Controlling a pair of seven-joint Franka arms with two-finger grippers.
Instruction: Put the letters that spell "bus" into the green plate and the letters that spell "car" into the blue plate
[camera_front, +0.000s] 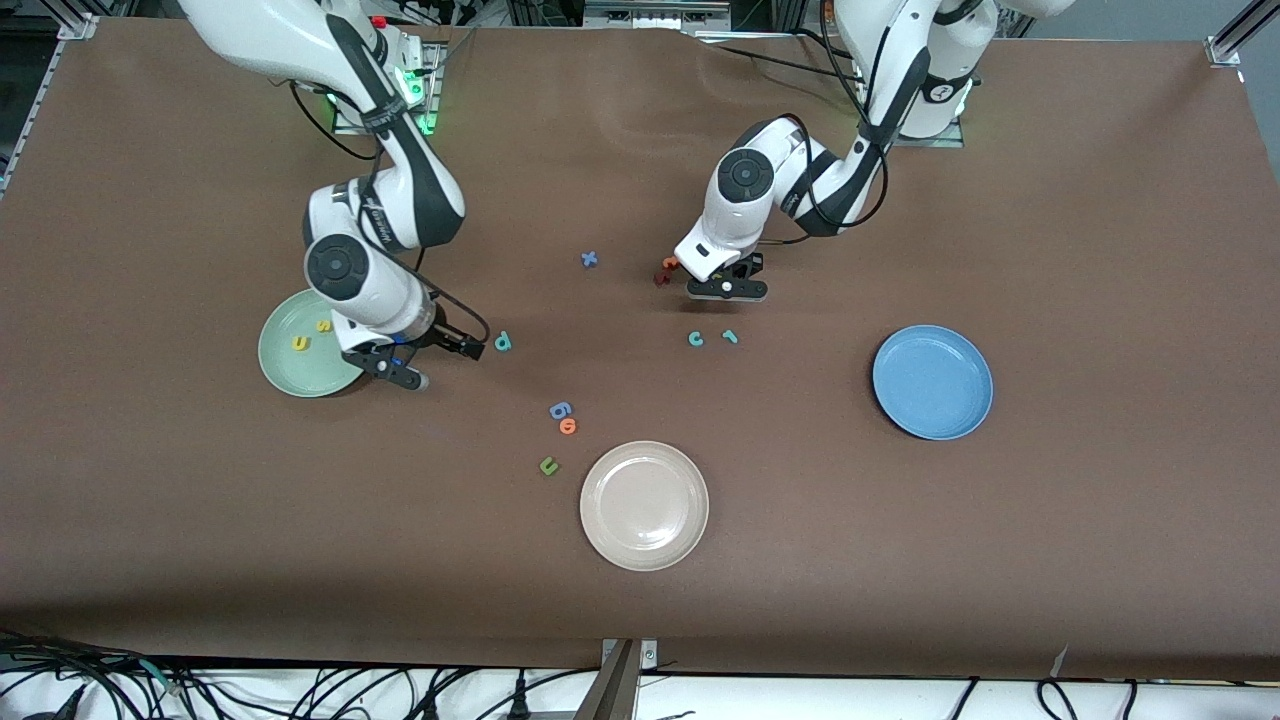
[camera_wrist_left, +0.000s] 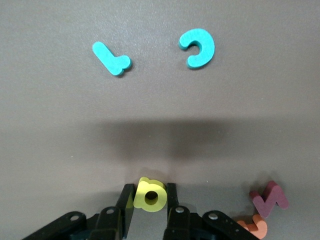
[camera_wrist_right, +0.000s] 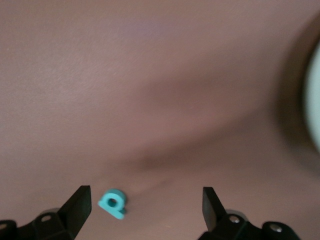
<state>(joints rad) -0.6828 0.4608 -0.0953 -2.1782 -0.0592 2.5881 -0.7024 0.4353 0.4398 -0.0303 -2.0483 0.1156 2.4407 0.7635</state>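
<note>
My left gripper (camera_front: 728, 288) is shut on the yellow "a" (camera_wrist_left: 150, 195), low over the table beside the orange and dark red letters (camera_front: 665, 270). The teal "c" (camera_front: 695, 339) and teal "r" (camera_front: 730, 337) lie flat a little nearer the front camera; the left wrist view shows the "c" (camera_wrist_left: 198, 47) and the "r" (camera_wrist_left: 111, 58) too. The blue plate (camera_front: 932, 381) holds nothing. On the green plate (camera_front: 285, 375) lie the yellow "u" (camera_front: 299, 343) and "s" (camera_front: 323, 326). My right gripper (camera_front: 437, 362) stands open beside that plate, the teal "b" (camera_wrist_right: 113, 203) on the table close by one fingertip (camera_wrist_right: 80, 202).
A cream-white plate (camera_front: 644, 505) sits toward the front camera at mid-table. A blue "g" (camera_front: 560, 409), an orange letter (camera_front: 568, 426) and an olive "u" (camera_front: 548, 465) lie between it and the "b". A blue "x" (camera_front: 590, 259) lies near the red letters.
</note>
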